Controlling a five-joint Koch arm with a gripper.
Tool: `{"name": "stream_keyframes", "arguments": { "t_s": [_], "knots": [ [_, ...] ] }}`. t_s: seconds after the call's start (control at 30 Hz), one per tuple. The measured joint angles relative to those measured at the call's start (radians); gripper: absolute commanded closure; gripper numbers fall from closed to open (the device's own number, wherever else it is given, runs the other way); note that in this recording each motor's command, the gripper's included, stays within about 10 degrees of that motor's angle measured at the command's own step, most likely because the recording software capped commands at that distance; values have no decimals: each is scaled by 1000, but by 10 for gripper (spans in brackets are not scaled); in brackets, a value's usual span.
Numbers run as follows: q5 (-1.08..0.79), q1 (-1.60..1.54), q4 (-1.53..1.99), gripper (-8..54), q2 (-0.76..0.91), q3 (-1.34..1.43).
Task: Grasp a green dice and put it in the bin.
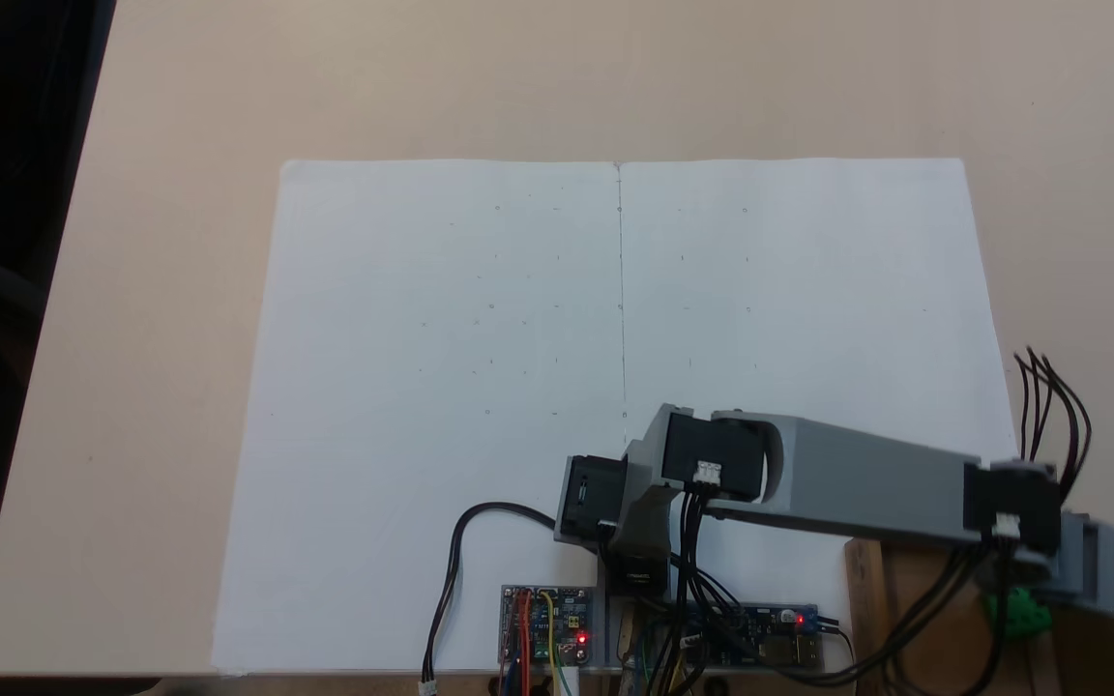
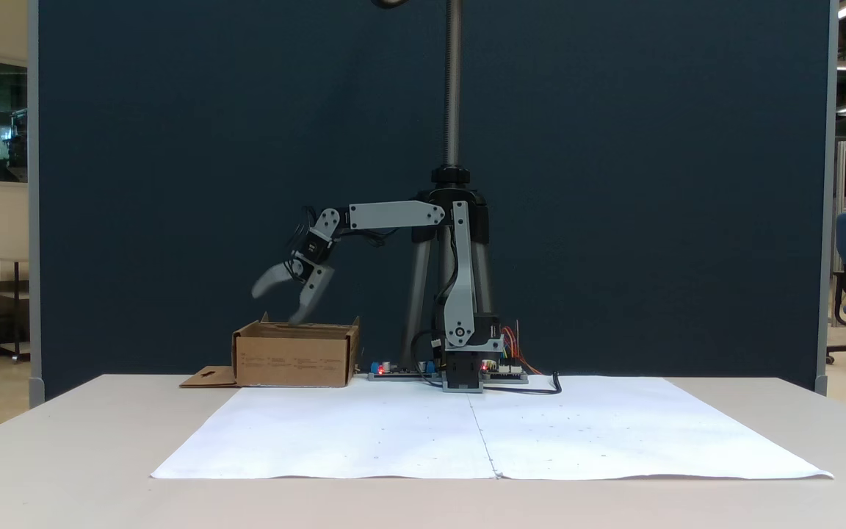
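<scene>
The grey claw (image 2: 276,305) hangs over the brown cardboard bin (image 2: 294,358) at the left of the worktop (image 2: 100,441) in a fixed view, its jaws partly open with one tip dipping to the bin's rim. In a fixed view from above, the green dice (image 1: 1019,612) shows inside the bin (image 1: 915,619), just under the blurred claw (image 1: 1089,570). White paper sheets (image 1: 615,367) cover the worktop (image 1: 151,338) beside the arm's base.
</scene>
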Motion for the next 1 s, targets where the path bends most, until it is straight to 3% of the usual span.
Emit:
{"name": "stream_keyframes", "arguments": {
  "t_s": [0.57,0.87,1.0],
  "knots": [
    [5,-755,-207,20,288,0],
    [6,-1189,-210,20,351,5],
    [6,-1362,-212,19,442,133]
  ]
}}
